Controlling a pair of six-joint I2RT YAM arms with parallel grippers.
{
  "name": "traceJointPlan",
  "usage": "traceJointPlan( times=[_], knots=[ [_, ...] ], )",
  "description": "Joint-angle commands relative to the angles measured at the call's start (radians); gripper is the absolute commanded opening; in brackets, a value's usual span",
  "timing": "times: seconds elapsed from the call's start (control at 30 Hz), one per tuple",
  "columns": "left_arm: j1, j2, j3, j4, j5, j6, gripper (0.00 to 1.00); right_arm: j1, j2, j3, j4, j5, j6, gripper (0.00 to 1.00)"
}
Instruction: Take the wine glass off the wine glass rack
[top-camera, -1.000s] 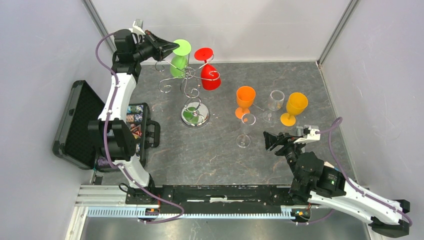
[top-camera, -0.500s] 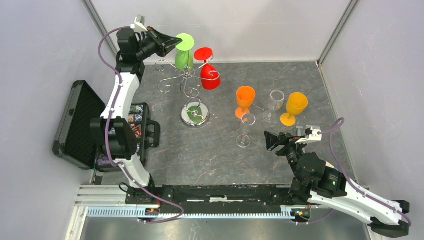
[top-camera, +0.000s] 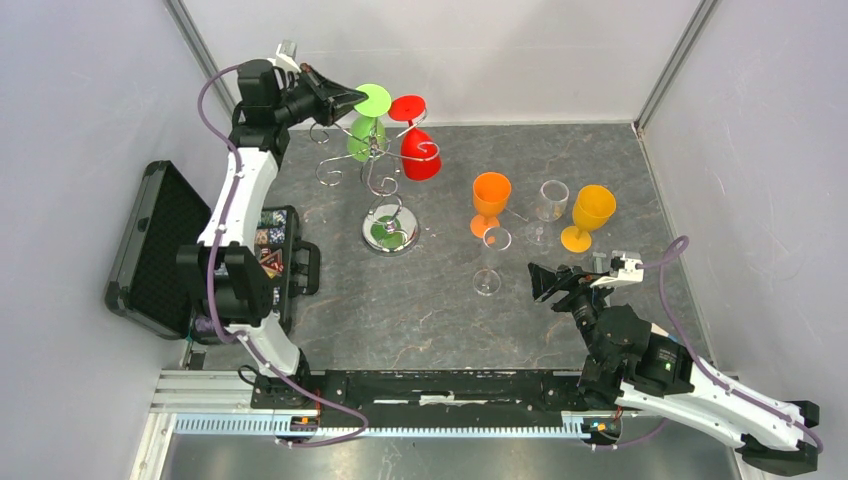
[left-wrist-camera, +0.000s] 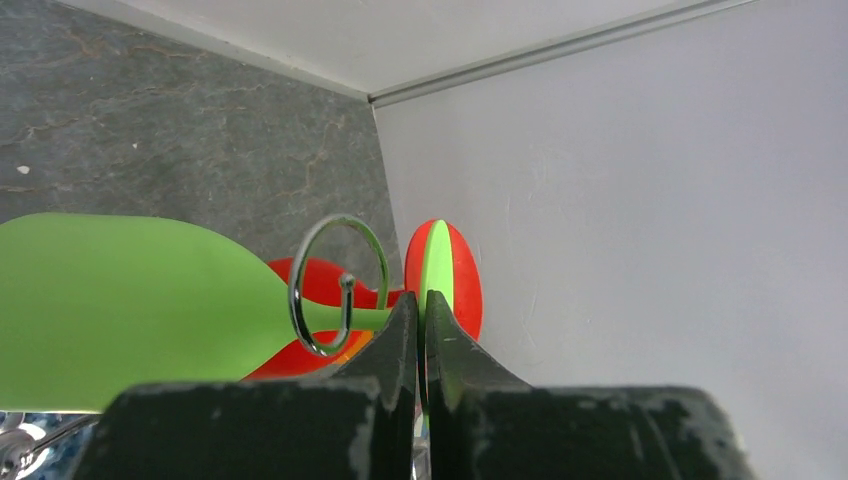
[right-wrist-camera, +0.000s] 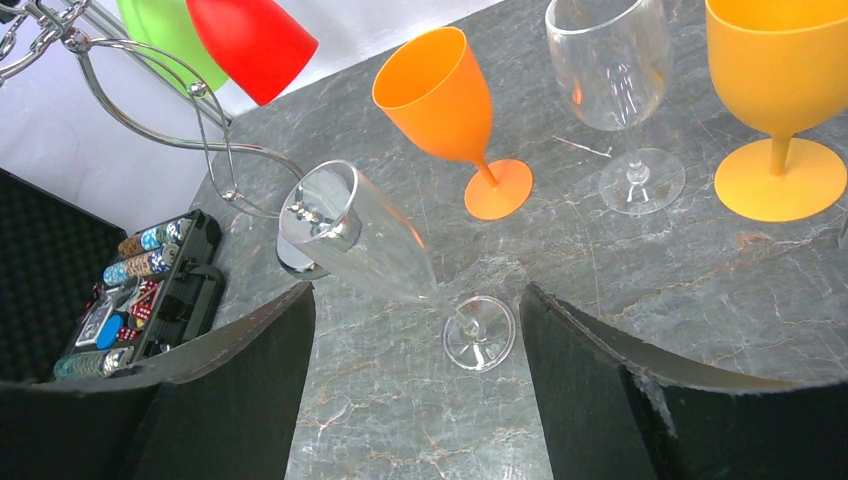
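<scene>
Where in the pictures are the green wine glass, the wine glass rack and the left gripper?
green wine glass (top-camera: 378, 99): top external view, on its round foot.
wine glass rack (top-camera: 391, 233): top external view, on its shiny round base.
left gripper (left-wrist-camera: 421, 305): left wrist view, midway between the fingertips.

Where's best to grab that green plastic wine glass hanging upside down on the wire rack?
Probably the flat round foot of the green plastic wine glass, pinched edge-on from the left, outside the silver wire rack: the foot clears the curled arms, while stem and bowl hang among them. The left end effector grips there.
</scene>
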Motion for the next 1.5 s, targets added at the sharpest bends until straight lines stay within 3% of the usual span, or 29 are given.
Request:
traceJointPlan(
  times=[0.0,0.53,1.0,1.13,1.3,1.47],
  knots=[
    [0.009,-0.109,0.016,-0.09,-0.05,0.098,0.02,0.007,0.004,0.0,0.004,0.003,0.013,0.79],
    [0.113,-0.162,0.007,-0.109,-0.149,0.112,0.02,0.006,0.01,0.008,0.001,0.005,0.021,0.8],
    [0.253,-0.343,0.116,-0.283,-0.176,0.271,0.02,0.006,0.002,-0.012,0.163,-0.114,-0.102,0.93],
    [0.253,-0.412,0.088,-0.201,-0.069,0.161,0.02,0.007,0.03,0.008,0.235,-0.176,-0.153,0.94],
    [0.253,-0.523,-0.043,0.1,0.064,-0.108,0.02,0.006,0.071,0.034,0.339,-0.259,-0.201,0.97],
    [0.242,-0.619,-0.172,0.415,0.108,-0.424,0.02,0.006,0.134,0.048,0.522,-0.371,-0.233,0.98]
  ],
)
